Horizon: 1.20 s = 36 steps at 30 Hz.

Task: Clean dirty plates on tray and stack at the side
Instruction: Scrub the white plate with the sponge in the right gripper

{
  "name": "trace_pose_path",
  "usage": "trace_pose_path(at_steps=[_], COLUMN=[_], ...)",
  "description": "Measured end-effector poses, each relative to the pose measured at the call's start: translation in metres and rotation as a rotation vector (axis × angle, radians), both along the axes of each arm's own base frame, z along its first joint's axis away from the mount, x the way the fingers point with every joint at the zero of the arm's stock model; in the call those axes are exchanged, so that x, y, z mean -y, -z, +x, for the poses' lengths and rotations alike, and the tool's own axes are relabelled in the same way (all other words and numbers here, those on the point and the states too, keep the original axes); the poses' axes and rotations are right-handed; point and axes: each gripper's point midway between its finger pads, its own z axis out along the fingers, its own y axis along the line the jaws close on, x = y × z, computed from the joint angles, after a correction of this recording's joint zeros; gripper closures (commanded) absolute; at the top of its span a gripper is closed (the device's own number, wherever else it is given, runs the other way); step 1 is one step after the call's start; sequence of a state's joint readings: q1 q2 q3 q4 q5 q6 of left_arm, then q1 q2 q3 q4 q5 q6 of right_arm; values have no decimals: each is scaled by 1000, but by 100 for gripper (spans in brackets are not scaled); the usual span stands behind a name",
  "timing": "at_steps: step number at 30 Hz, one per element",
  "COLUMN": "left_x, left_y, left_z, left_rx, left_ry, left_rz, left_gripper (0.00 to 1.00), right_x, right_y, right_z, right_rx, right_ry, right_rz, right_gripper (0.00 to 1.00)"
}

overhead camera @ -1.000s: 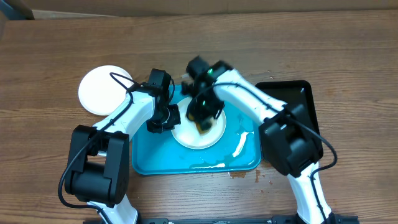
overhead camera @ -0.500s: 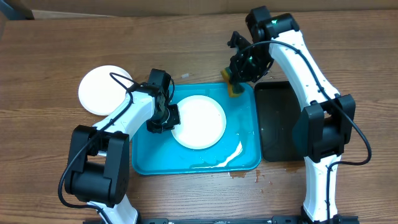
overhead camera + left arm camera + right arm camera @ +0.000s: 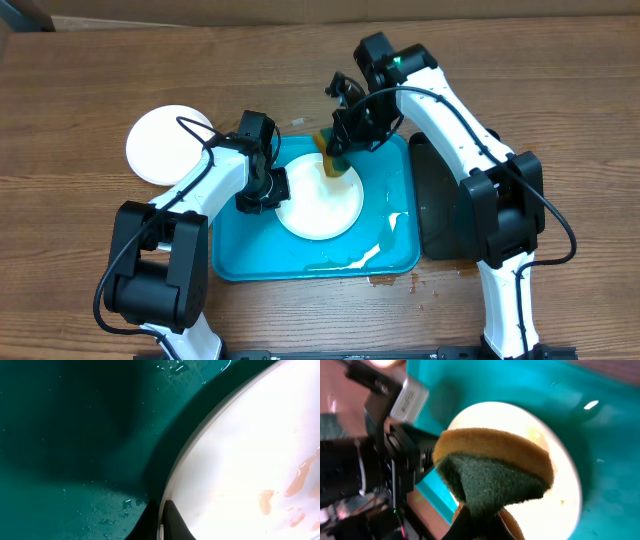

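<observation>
A white plate lies on the turquoise tray. My left gripper is shut on the plate's left rim; in the left wrist view its fingers pinch the rim, and the plate shows pinkish-brown smears at the right. My right gripper is shut on a yellow-and-green sponge, held over the plate's far edge. In the right wrist view the sponge hangs above the plate. A second white plate lies on the table to the left. No yellow-green plate is in view.
A black tray lies right of the turquoise tray, partly under my right arm. Water and white streaks sit in the tray's front right. A small wet spill is on the table by the tray's front edge.
My right arm left the plate with the sponge, swung out past the tray's far right corner, and has now come back over the plate's far edge. The left arm has not moved.
</observation>
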<state>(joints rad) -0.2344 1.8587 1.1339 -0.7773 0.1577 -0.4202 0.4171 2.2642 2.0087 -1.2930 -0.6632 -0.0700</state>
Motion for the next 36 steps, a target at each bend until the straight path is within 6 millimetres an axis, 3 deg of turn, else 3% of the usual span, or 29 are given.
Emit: trace_pose_path(at_steps=[8,14,18,30,33,36], left_x=[0,0,0,1,1,1], left_y=[0,0,0,0,0,0], left_z=[0,0,0,0,0,0], left_rx=[0,0,-1,-2,-2,-2], left_ry=[0,0,0,0,0,0], left_rz=[0,0,0,-4,-5,-6], left_gripper=[96,96,96,96,96,96], right_x=[-4,4,8,12,12,12], right_y=[33,66,78,85,76,48], right_z=[-25,-30,-28,-2,7,32], right_rx=[-20,13,42,151,168,222], right_ry=[-120,-145,-150,-128,-112,-83], right_rz=[127,94,72,35,41,61], right_gripper=[96,96,96,96,96,96])
